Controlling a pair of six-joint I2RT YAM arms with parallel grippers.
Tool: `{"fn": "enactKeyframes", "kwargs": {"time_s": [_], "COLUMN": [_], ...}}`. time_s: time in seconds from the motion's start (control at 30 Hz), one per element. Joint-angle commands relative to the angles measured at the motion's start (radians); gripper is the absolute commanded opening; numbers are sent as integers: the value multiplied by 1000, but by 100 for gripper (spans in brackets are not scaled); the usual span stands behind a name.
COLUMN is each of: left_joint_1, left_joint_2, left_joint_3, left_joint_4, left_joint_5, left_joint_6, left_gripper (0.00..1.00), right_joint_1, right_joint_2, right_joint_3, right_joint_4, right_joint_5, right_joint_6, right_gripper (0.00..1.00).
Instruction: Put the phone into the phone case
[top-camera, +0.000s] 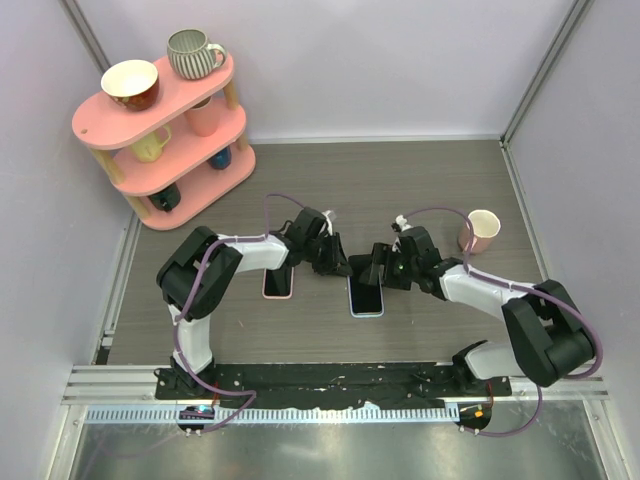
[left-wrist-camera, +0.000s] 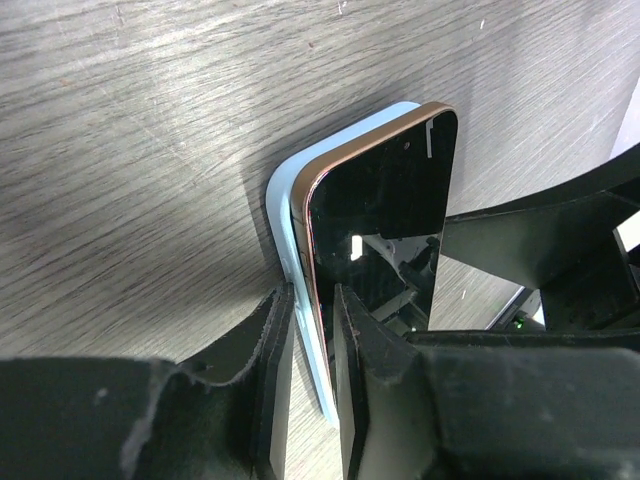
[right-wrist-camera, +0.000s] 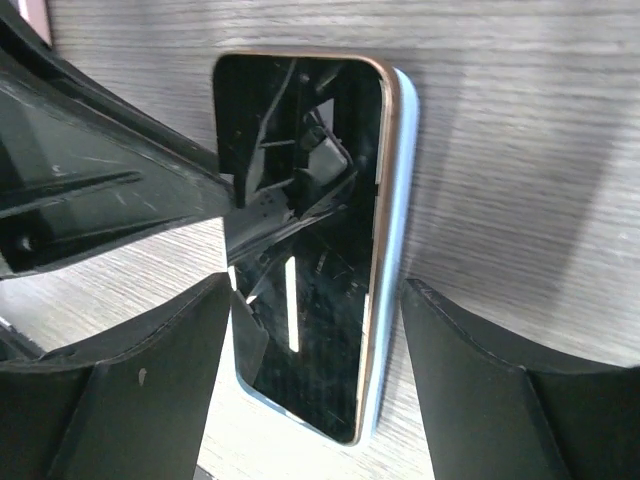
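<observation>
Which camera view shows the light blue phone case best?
The left wrist view: the phone case shows its rounded corner and one long side, standing out from under the phone. The right wrist view gives only a thin blue strip beside the phone. The top view gives a pale rim, too small for detail.

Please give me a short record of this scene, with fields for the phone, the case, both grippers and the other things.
phone: screen up, lying on the phone case, mid table
phone case: light blue, its rim showing along one long side of the phone
left gripper: jaws narrow, astride that long side; grip unclear
right gripper: open, straddling the phone's end
other: pink cup at right; pink shelf with mugs, far left
</observation>
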Motion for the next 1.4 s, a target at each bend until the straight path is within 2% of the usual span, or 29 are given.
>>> {"fn": "enactKeyframes", "kwargs": {"time_s": [0.0,0.13,0.2,0.27,0.37,0.5,0.67,0.77,0.9,1.0,1.17,1.27,1.37], "left_joint_1": [-2,1,0,3,9,12,14,18,20,21,24,28,28], "left_joint_2": [32,34,32,34,37,43,46,43,40,37,29,29,29], "left_joint_3": [-47,-80,-100,-129,-162,-168,-170,-173,-180,-188,-197,-200,-202], "left_joint_4": [17,85,118,172,236,252,264,264,266,270,275,277,281], "left_joint_5": [24,81,97,127,161,173,183,180,178,178,173,175,181], "left_joint_6": [-10,-64,-76,-104,-133,-135,-135,-133,-132,-132,-130,-132,-132], "left_gripper": [23,18,16,15,15,14,15,14,14,15,15,14,15], "right_joint_1": [0,-1,-4,-12,-21,-35,-56,-62,-69,-69,-70,-69,-69], "right_joint_2": [60,63,62,50,31,23,0,11,31,62,68,69,57], "right_joint_3": [5,15,25,6,-18,-17,-43,-40,-70,-75,-71,-69,-77], "right_joint_4": [105,187,246,370,450,414,411,356,420,478,472,458,455], "right_joint_5": [-91,-165,-263,-330,-384,-403,-407,-371,-395,-433,-429,-426,-423], "right_joint_6": [13,45,77,169,231,212,198,172,195,212,203,191,183], "right_gripper": [75,75,75,75,75,73,67,64,54,50,45,37,19]}}
